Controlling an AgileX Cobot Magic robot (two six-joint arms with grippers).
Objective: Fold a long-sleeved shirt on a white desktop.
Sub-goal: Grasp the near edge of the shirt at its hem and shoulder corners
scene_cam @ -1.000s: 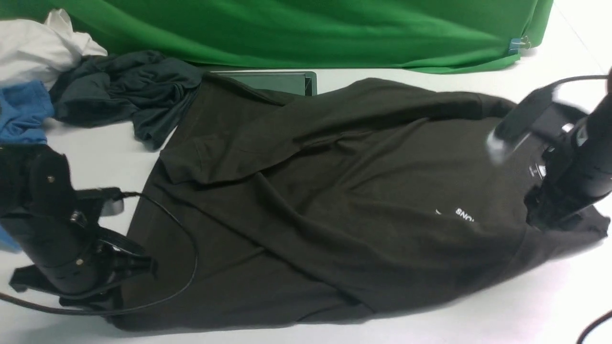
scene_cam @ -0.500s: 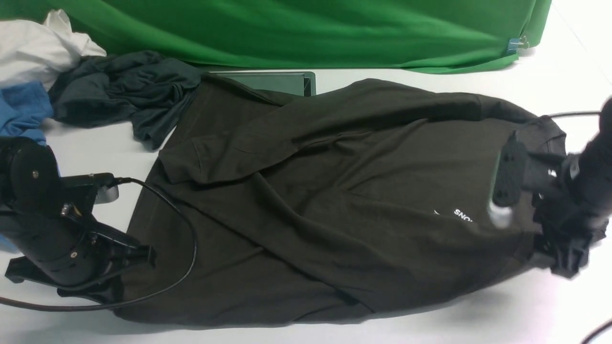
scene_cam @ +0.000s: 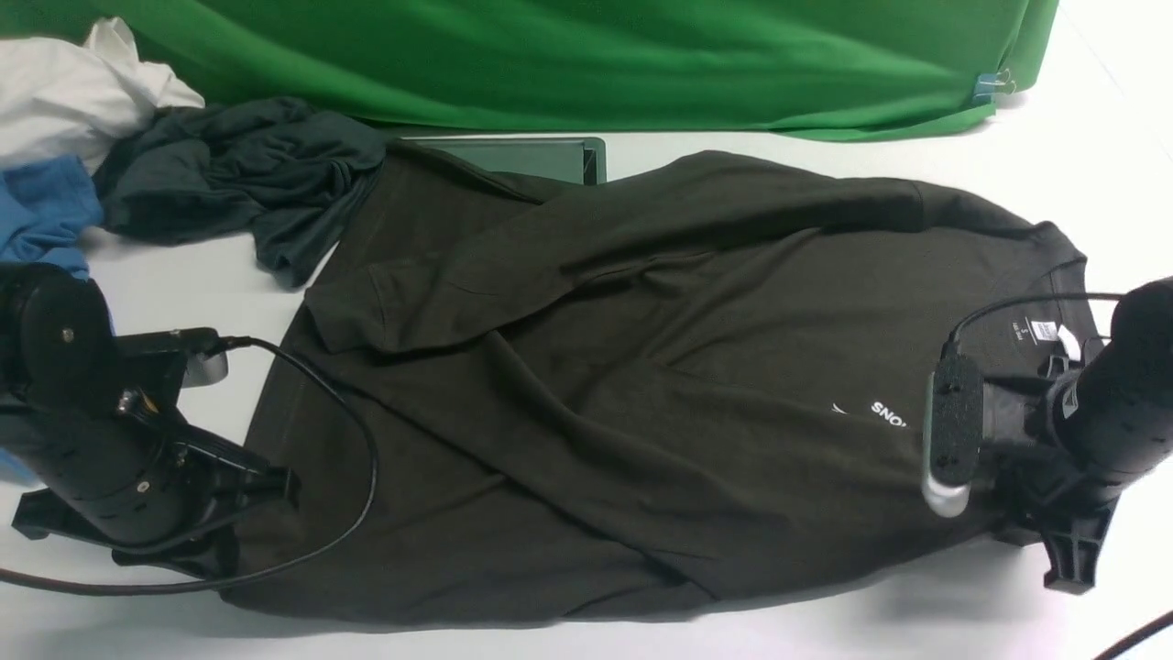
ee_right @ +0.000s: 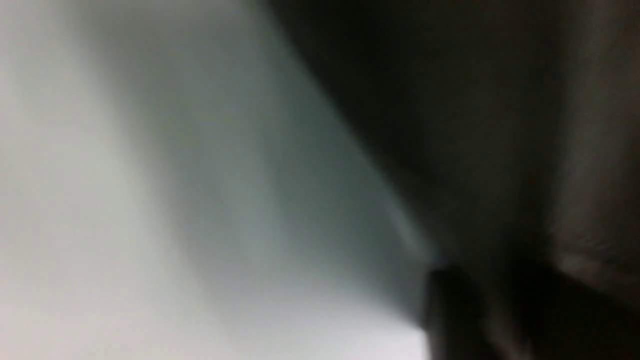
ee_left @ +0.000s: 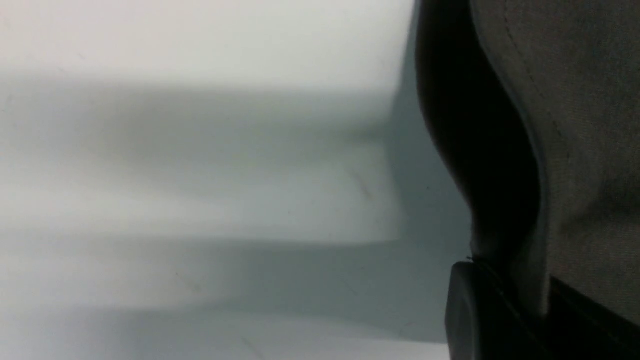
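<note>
Pinching the hem of the long-sleeved shirt (scene_cam: 641, 367), the left gripper (scene_cam: 218, 555) is closed, while the right gripper (scene_cam: 1045, 541) is still closing and grips nothing yet.

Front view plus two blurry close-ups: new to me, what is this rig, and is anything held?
A robot with two arms. The wide picture looks forward from between them: left arm at left, right arm at right. Each close-up comes from a wrist camera. A dark long-sleeved shirt lies on the white desktop; a grey-teal garment, a blue garment and a white cloth sit far left. The left jaws are shut on the shirt's hem. The right jaws are at its collar end; they are still closing and grip nothing yet.
</note>
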